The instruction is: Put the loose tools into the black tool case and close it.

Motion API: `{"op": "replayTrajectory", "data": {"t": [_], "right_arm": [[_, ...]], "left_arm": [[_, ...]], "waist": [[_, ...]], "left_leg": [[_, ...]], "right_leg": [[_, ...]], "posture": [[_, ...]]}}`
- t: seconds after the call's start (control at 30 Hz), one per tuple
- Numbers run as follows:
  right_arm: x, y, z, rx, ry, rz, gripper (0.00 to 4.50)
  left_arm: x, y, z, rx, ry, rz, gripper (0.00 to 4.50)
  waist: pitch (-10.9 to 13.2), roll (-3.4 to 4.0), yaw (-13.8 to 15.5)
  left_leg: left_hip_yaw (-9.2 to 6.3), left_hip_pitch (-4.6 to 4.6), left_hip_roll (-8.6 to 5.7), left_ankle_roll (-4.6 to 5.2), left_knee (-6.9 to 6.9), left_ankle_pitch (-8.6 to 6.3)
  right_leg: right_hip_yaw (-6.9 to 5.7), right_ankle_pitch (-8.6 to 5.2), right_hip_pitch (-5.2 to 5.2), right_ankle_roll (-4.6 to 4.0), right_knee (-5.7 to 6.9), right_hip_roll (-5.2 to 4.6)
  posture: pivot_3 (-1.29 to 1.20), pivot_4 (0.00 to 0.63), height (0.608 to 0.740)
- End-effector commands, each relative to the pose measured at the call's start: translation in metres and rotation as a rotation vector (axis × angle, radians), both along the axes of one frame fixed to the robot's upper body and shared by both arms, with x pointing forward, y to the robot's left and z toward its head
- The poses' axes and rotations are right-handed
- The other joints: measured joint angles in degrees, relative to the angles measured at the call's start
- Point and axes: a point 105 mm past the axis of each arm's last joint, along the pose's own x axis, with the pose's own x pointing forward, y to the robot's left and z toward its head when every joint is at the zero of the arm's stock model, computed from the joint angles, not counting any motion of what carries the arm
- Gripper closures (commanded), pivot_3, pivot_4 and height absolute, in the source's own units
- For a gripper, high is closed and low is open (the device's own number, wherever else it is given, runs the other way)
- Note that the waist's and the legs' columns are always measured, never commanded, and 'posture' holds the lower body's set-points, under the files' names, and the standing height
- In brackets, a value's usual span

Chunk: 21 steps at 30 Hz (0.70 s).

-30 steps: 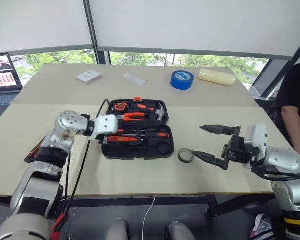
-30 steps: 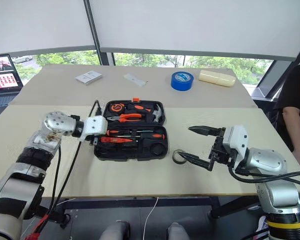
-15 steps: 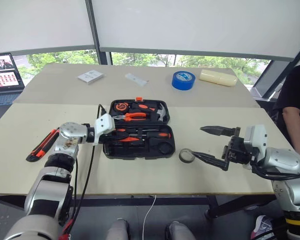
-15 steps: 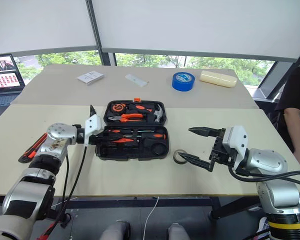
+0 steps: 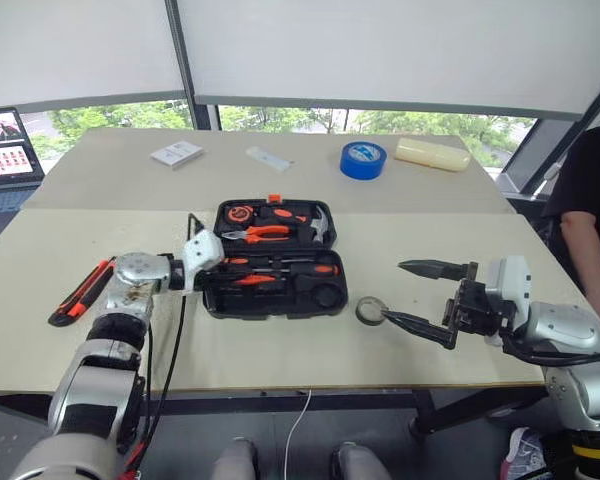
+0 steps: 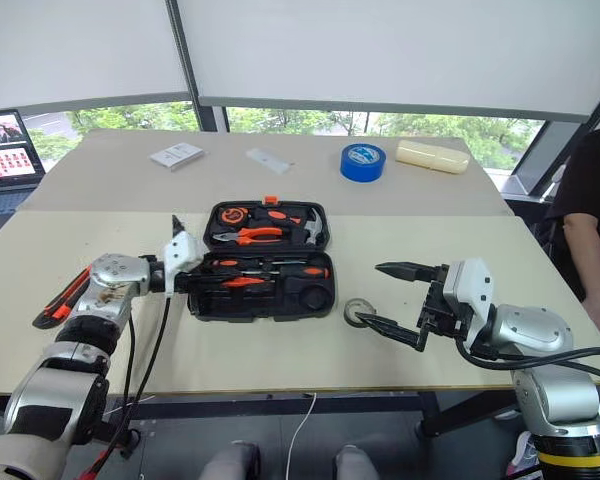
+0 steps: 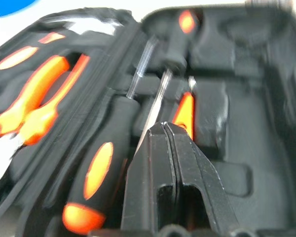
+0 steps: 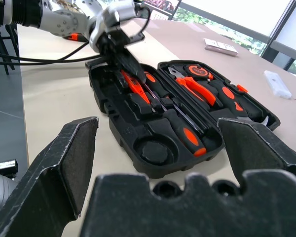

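On the worktop [image 5: 280, 350], the open black tool case [image 5: 273, 260] lies centrally; left gripper [image 5: 206, 280] jaws together, empty, right gripper [image 5: 412, 294] jaws apart beside the light, stiff tape ring [image 5: 371, 312], best pinched across its rim.

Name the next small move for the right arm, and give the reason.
Probably ease the open right pincer down and forward around the small dark tape ring. The ring lies loose on the table just beside the black tool case, right at the pincer's lower finger, and the case lies open.
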Motion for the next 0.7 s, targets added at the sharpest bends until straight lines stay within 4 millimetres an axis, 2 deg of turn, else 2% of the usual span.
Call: {"op": "replayTrajectory", "data": {"t": [0.03,0.07,0.13,0.17,0.3,0.33,0.37,0.4,0.43,0.53,0.6,0.7], "right_arm": [[-0.003,-0.009,0.012,0.033,-0.067,-0.005,0.00],[-0.004,-0.009,0.011,0.042,-0.062,0.002,0.00],[-0.005,-0.006,0.009,0.079,-0.037,0.024,0.00],[-0.006,-0.002,0.008,0.089,-0.039,0.038,0.00],[-0.009,0.014,0.004,0.130,-0.044,0.083,0.00],[-0.010,0.017,0.003,0.140,-0.050,0.092,0.00],[-0.010,0.023,0.004,0.164,-0.068,0.101,0.00],[-0.012,0.028,0.005,0.182,-0.077,0.114,0.00],[-0.013,0.032,0.005,0.188,-0.090,0.127,0.00],[-0.015,0.037,0.000,0.201,-0.071,0.144,0.00],[-0.016,0.039,-0.003,0.199,-0.048,0.149,0.00],[-0.018,0.040,-0.004,0.190,-0.050,0.158,0.00]], "left_arm": [[-0.031,0.050,0.039,-0.088,-0.044,0.097,3.81],[-0.043,0.061,0.036,-0.088,-0.017,0.136,3.53],[-0.066,0.087,0.024,-0.085,0.021,0.250,2.61],[-0.076,0.101,0.020,-0.092,0.026,0.332,2.35],[-0.116,0.147,0.005,-0.154,0.023,0.622,0.88],[-0.126,0.156,0.001,-0.169,0.026,0.686,0.66],[-0.142,0.169,-0.007,-0.188,0.026,0.781,0.20],[-0.157,0.181,-0.014,-0.209,0.031,0.872,0.06],[-0.171,0.191,-0.020,-0.225,0.036,0.949,0.06],[-0.206,0.218,-0.035,-0.233,0.082,1.176,0.06],[-0.218,0.226,-0.041,-0.253,0.129,1.248,0.06],[-0.214,0.229,-0.038,-0.306,0.201,1.248,0.06]], "waist": [[0.0,0.03,-0.6],[-0.1,0.10,-1.0],[-0.2,0.28,-1.4],[-0.2,0.31,-1.4],[-0.1,0.13,-0.8],[-0.1,0.08,-0.6],[-0.1,0.06,-0.4],[-0.2,0.06,-0.4],[-0.2,0.08,-0.5],[-0.2,0.00,-0.3],[-0.3,-0.16,0.2],[-0.4,-0.26,1.0]], "left_leg": [[0.00,0.03,-0.01,0.00,-0.05,0.00],[0.02,0.06,-0.03,0.00,-0.08,0.00],[0.15,0.33,-0.07,0.05,-0.21,-0.11],[0.19,0.37,-0.07,0.08,-0.22,-0.14],[0.17,0.35,0.05,0.07,-0.18,-0.13],[0.17,0.35,0.06,0.05,-0.17,-0.12],[0.17,0.36,0.07,0.04,-0.16,-0.12],[0.18,0.37,0.06,-0.07,-0.14,-0.19],[0.24,0.40,0.06,-0.20,-0.14,-0.27],[0.28,0.41,0.05,-0.38,-0.11,-0.38],[0.24,0.42,0.07,-0.41,-0.10,-0.40],[0.19,0.45,0.08,-0.51,-0.11,-0.46]], "right_leg": [[0.01,0.02,0.03,-0.05,-0.01,-0.02],[0.01,0.05,0.05,-0.09,-0.02,-0.04],[0.20,0.03,0.18,-0.09,-0.05,-0.12],[0.20,-0.01,0.21,-0.09,-0.05,-0.13],[0.13,-0.08,0.10,-0.19,0.03,-0.07],[0.09,-0.12,0.10,-0.13,0.02,-0.09],[0.07,-0.19,0.11,-0.02,-0.01,-0.12],[0.04,-0.26,0.13,-0.06,-0.02,-0.17],[0.04,-0.40,0.11,-0.33,-0.05,-0.23],[0.05,-0.40,0.14,-0.33,-0.05,-0.27],[-0.06,-0.42,0.00,-0.36,-0.06,-0.26],[-0.26,-0.46,0.00,-0.45,-0.08,-0.35]], "posture": [[0.00,0.150,0.740],[0.00,0.150,0.740],[0.00,0.150,0.740],[0.00,0.150,0.740],[0.00,0.150,0.740],[0.00,0.150,0.740],[0.00,0.150,0.740],[0.00,0.150,0.740],[0.00,0.150,0.740],[0.00,0.150,0.740],[0.00,0.150,0.740],[0.00,0.150,0.740]]}}
